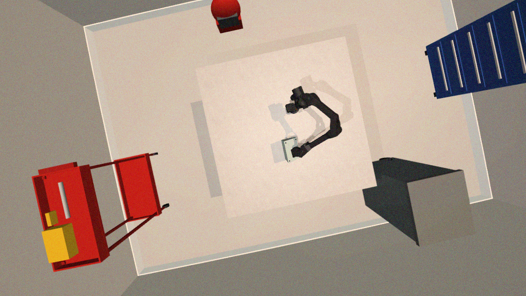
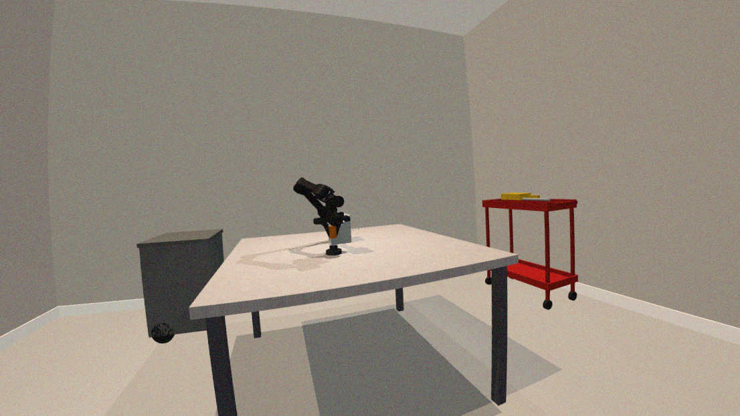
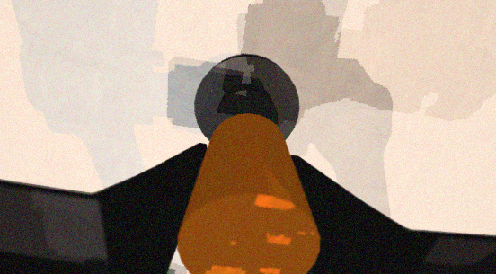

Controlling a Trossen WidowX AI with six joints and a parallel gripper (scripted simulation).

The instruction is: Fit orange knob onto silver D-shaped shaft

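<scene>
My gripper (image 3: 247, 157) (image 2: 333, 233) is shut on the orange knob (image 3: 247, 174) (image 2: 332, 231). The knob is upright, one finger on each side of it. The dark round pedestal (image 3: 289, 107) (image 2: 333, 251) stands on the table just below. In the exterior view the knob is above the pedestal, with a gap between them. In the wrist view the knob's lower end covers the near part of the pedestal. I cannot make out the silver shaft or its flat side. The knob's hole is underneath and hidden. In the top view the arm hides knob and pedestal.
A pale grey-green box (image 1: 288, 152) (image 2: 344, 232) stands by the arm's base on the table (image 1: 248, 183) (image 2: 436, 258). Off the table are a red cart (image 1: 137, 186) (image 2: 547, 277), a dark bin (image 1: 391, 176) (image 2: 177, 280), a blue ladder (image 1: 463, 59) and a red object (image 1: 225, 7).
</scene>
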